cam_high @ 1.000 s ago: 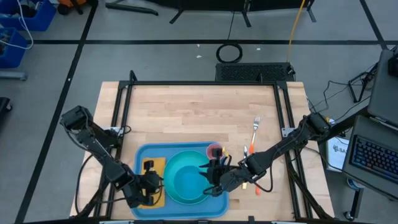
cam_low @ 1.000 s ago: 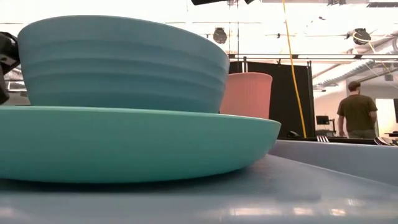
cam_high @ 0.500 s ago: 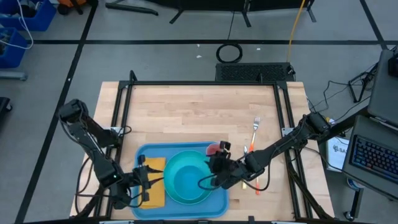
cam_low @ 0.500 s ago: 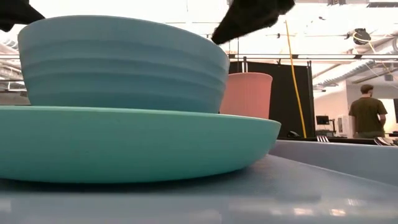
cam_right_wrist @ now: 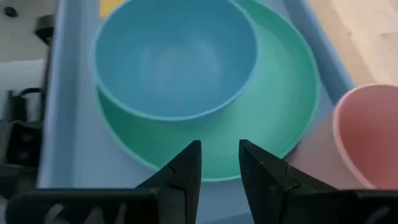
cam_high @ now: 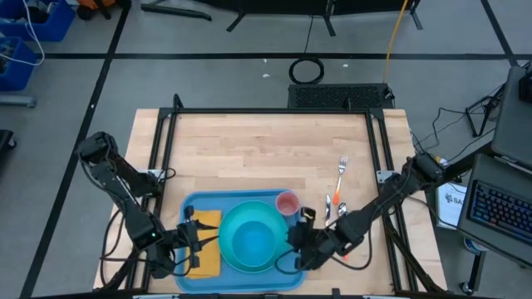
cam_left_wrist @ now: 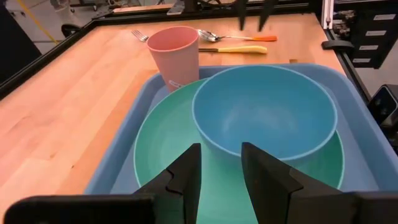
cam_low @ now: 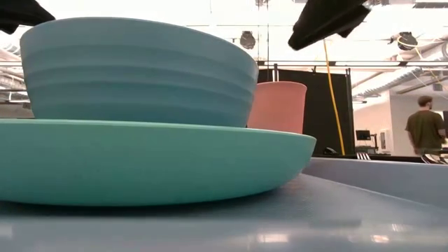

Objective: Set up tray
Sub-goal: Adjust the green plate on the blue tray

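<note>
The blue tray [cam_high: 191,204] lies at the table's near edge. On it rests a turquoise plate [cam_left_wrist: 163,137] with a blue bowl [cam_left_wrist: 264,112] standing in it. A pink cup [cam_high: 287,203] stands upright on the tray's far right corner, and an orange napkin [cam_high: 208,249] lies flat on its left part. My left gripper [cam_left_wrist: 221,169] is open over the napkin side, pointing at the plate. My right gripper [cam_right_wrist: 219,167] is open just off the plate's right edge [cam_high: 298,236], near the cup. Neither touches anything.
A fork [cam_high: 342,169], a spoon and a yellow-handled utensil [cam_left_wrist: 239,50] lie on the bare wood right of the tray. The table's far half is bare wood [cam_high: 266,149]. A person [cam_low: 425,129] stands far off in the room.
My right gripper has come down from over the plate's right side and drawn back toward the table's right and near edge. My left gripper has lifted and pulled back a little toward the left edge. The bowl, plate and cup have stayed in place.
</note>
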{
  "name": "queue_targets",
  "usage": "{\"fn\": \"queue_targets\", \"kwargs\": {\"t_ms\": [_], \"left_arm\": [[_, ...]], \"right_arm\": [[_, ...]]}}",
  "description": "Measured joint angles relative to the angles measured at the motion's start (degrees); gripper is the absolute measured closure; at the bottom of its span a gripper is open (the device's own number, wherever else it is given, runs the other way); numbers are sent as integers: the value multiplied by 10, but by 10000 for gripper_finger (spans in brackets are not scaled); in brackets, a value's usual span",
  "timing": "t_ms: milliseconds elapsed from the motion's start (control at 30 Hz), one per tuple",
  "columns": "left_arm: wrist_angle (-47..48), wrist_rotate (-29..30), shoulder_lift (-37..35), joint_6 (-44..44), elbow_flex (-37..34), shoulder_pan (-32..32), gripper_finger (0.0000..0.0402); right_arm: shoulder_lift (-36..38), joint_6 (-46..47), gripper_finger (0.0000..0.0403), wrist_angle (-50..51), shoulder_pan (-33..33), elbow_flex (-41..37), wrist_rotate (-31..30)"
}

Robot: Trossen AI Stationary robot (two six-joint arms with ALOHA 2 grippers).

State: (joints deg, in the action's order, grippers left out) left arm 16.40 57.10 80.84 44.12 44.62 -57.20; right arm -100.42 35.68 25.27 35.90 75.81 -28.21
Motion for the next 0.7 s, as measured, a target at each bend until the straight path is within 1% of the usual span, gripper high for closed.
{"fn": "queue_targets", "kwargs": {"t_ms": [67,167,333,433,500,600,700], "left_arm": [[0,0,0,0,0,2,282],[0,0,0,0,0,4,282],[0,0,0,-1,0,7,282],[0,0,0,-1,0,7,282],[0,0,0,-1,0,7,282],[0,-1,0,-1,0,7,282],[0,-1,0,-1,0,7,282]], "right_arm": [[-5,6,303,-12,4,0,8],[-27,16,303,-46,-1,0,78],[-76,-23,303,-135,-7,0,160],[-89,-9,303,-136,-6,0,168],[-90,-7,303,-130,-3,0,162],[-89,-53,303,-145,8,0,131],[-89,-66,303,-143,19,0,135]]}}
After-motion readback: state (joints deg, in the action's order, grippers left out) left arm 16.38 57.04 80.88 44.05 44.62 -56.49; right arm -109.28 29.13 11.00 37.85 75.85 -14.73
